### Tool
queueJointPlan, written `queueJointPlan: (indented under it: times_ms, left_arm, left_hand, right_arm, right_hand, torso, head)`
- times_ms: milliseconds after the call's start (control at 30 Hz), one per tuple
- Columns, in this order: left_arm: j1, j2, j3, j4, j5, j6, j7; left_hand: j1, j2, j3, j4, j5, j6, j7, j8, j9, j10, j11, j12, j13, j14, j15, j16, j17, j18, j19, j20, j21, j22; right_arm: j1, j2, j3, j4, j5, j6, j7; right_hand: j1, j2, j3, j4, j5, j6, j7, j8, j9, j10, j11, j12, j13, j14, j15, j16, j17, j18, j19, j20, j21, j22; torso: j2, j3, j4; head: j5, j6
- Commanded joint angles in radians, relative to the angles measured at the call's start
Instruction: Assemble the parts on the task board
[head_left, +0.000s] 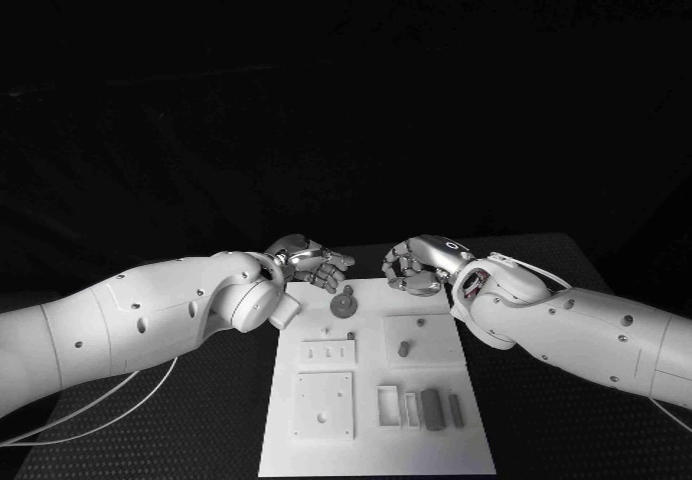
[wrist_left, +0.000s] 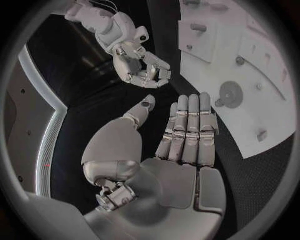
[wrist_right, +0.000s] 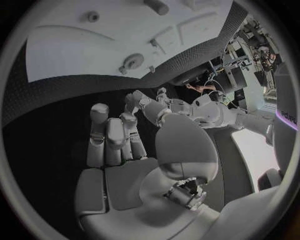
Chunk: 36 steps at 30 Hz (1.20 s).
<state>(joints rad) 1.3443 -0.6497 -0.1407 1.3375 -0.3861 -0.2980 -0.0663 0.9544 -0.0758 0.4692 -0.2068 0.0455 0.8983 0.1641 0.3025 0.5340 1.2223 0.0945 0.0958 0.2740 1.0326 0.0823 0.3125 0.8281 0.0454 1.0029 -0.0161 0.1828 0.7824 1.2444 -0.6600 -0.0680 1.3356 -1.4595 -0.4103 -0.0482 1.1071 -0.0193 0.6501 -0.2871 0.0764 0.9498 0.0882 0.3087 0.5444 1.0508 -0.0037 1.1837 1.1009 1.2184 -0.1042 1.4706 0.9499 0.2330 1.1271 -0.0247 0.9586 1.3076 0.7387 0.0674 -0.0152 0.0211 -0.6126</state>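
a black bench (head_left: 173, 440) under a dark backdrop carries the flat white rectangular task board (head_left: 378, 450). a round grey disc-shaped part (head_left: 345, 305) lies near its far edge, grey bar-shaped parts (head_left: 431, 409) beside small trays nearer. the left hand (head_left: 310, 262) and right hand (head_left: 417, 266) hover beyond the far edge, both empty; left fingers partly bent and close together, right fingers curled in

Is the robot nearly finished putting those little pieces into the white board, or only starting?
Probably early on. A round disc and a peg sit on the task board, but grey parts lie loose in its corner. Left hand and right hand hold nothing, at the far edge.
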Motion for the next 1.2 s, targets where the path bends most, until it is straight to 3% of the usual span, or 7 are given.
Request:
queueJointPlan:
  times_ms: [33,100,333,800,1200]
  left_arm:
    - [-0.004,0.015,-0.006,-0.002,-0.002,-0.048,-0.032]
    - [-0.009,0.024,-0.010,-0.001,0.002,-0.040,-0.033]
    - [-0.022,0.038,-0.010,0.002,0.006,-0.032,-0.022]
    - [-0.025,0.042,-0.010,0.020,0.014,0.000,-0.009]
    - [-0.025,0.044,-0.010,0.032,0.023,0.002,-0.024]
  left_hand:
    - [-0.016,-0.002,-0.003,0.010,0.004,-0.003,-0.002,-0.005,-0.002,0.006,0.003,-0.004,0.002,0.003,0.001,-0.006,0.002,0.012,0.009,0.000,-0.003,0.002]
    - [-0.017,-0.002,-0.003,0.011,0.004,-0.002,-0.002,-0.005,-0.002,0.006,0.003,-0.004,0.003,0.004,0.001,-0.006,0.003,0.013,0.009,-0.001,-0.003,0.002]
    - [0.005,0.002,0.005,-0.007,0.004,0.007,-0.005,-0.004,-0.005,0.012,0.000,-0.003,0.009,0.008,-0.002,-0.006,0.010,0.014,0.012,-0.002,-0.002,0.006]
    - [-0.023,0.000,-0.006,0.003,0.004,0.019,-0.008,-0.005,-0.009,0.018,-0.003,-0.003,0.018,0.015,-0.004,-0.008,0.019,0.014,0.017,-0.004,-0.003,0.010]
    - [-0.030,0.006,-0.006,0.006,0.004,0.028,-0.012,-0.003,-0.011,0.025,-0.007,-0.001,0.024,0.022,-0.007,-0.007,0.027,0.016,0.023,-0.007,-0.001,0.014]
  right_arm:
    - [0.000,0.011,0.000,0.011,-0.046,0.023,-0.066]
    - [-0.001,0.022,0.000,0.015,-0.046,0.014,-0.070]
    - [-0.004,0.035,0.000,0.023,-0.047,0.008,-0.078]
    - [-0.009,0.058,0.000,0.030,-0.051,0.019,-0.081]
    - [-0.013,0.068,0.001,0.037,-0.058,0.015,-0.078]
  right_hand:
    - [0.001,-0.001,0.002,-0.002,0.003,0.071,0.012,0.020,0.038,0.005,-0.005,-0.004,-0.002,-0.001,-0.006,0.004,-0.002,0.029,0.001,-0.006,0.006,0.019]
    - [0.001,-0.001,0.002,-0.002,0.003,0.071,0.012,0.019,0.038,0.005,-0.005,-0.004,-0.002,-0.001,-0.006,0.004,-0.003,0.029,0.001,-0.006,0.007,0.019]
    - [0.001,-0.001,0.002,-0.002,0.004,0.071,0.012,0.019,0.038,0.005,-0.005,-0.004,-0.002,0.000,-0.006,0.004,-0.002,0.029,0.002,-0.007,0.007,0.019]
    - [0.002,-0.003,0.002,-0.002,0.004,0.072,0.011,0.019,0.039,0.007,-0.006,-0.005,-0.002,0.002,-0.007,0.004,-0.002,0.029,0.003,-0.007,0.007,0.019]
    - [0.002,-0.003,0.003,-0.002,0.004,0.072,0.011,0.018,0.040,0.007,-0.006,-0.005,-0.003,0.003,-0.008,0.003,-0.002,0.029,0.004,-0.008,0.007,0.019]
  torso:
    - [-0.019,-0.0049,-0.0069]
    - [-0.025,-0.0071,-0.0092]
    - [-0.036,-0.0114,-0.0108]
    - [-0.034,-0.0115,-0.0112]
    - [-0.033,-0.0094,-0.0095]
  head:
    - [0.012,-0.001]
    - [0.015,0.000]
    - [0.018,0.000]
    - [0.014,-0.002]
    - [0.007,-0.005]
